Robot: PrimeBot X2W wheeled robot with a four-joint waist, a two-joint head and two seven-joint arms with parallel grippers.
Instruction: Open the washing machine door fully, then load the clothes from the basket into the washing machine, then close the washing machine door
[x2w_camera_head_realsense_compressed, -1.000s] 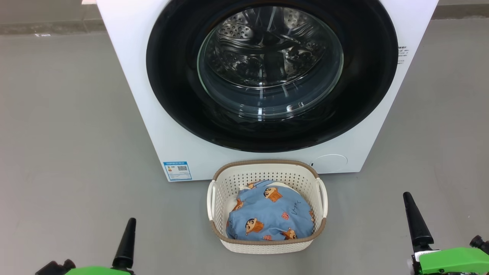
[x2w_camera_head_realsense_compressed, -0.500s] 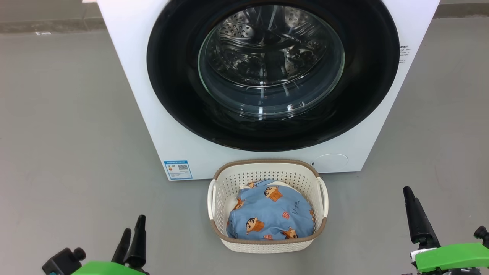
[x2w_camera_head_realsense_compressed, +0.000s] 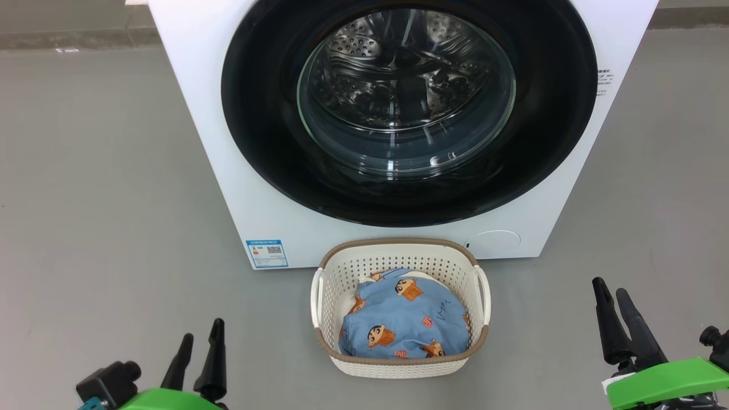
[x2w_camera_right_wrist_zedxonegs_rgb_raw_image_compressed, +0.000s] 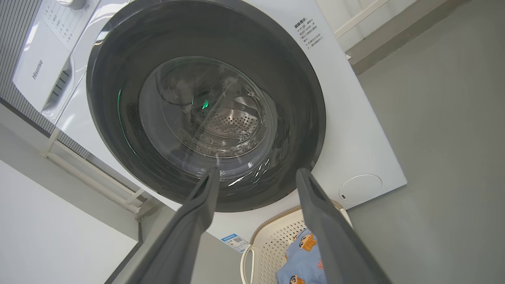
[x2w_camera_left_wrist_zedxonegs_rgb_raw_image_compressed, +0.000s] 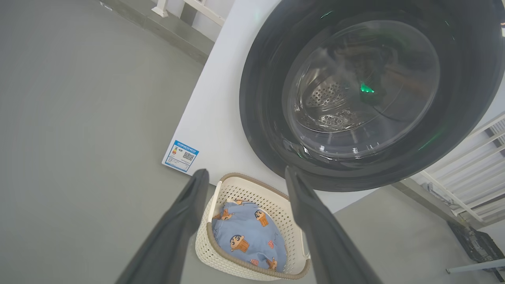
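Note:
The white washing machine (x2w_camera_head_realsense_compressed: 199, 114) stands ahead with its round black washing machine door (x2w_camera_head_realsense_compressed: 256, 142) shut flat against the front; the steel drum shows through the glass. On the floor before it sits the cream basket (x2w_camera_head_realsense_compressed: 398, 364) holding the light blue clothes (x2w_camera_head_realsense_compressed: 404, 324). My left gripper (x2w_camera_head_realsense_compressed: 202, 339) hovers open at the lower left, well left of the basket. My right gripper (x2w_camera_head_realsense_compressed: 609, 290) hovers open at the lower right. From the left wrist, the left gripper (x2w_camera_left_wrist_zedxonegs_rgb_raw_image_compressed: 244, 173) frames the basket (x2w_camera_left_wrist_zedxonegs_rgb_raw_image_compressed: 252, 189) and the door (x2w_camera_left_wrist_zedxonegs_rgb_raw_image_compressed: 260, 98); from the right wrist, the right gripper (x2w_camera_right_wrist_zedxonegs_rgb_raw_image_compressed: 256, 173) points at the door (x2w_camera_right_wrist_zedxonegs_rgb_raw_image_compressed: 114, 98).
Grey floor (x2w_camera_head_realsense_compressed: 102, 171) surrounds the machine on both sides. A blue label (x2w_camera_head_realsense_compressed: 266, 253) and a round cover (x2w_camera_head_realsense_compressed: 494, 242) mark the machine's base. A white rack (x2w_camera_left_wrist_zedxonegs_rgb_raw_image_compressed: 473, 173) stands to one side of the machine.
Both grippers have turned on their wrists, so two fingers of each now show side by side. The left one also rose slightly into view. Door, basket and clothes are unmoved.

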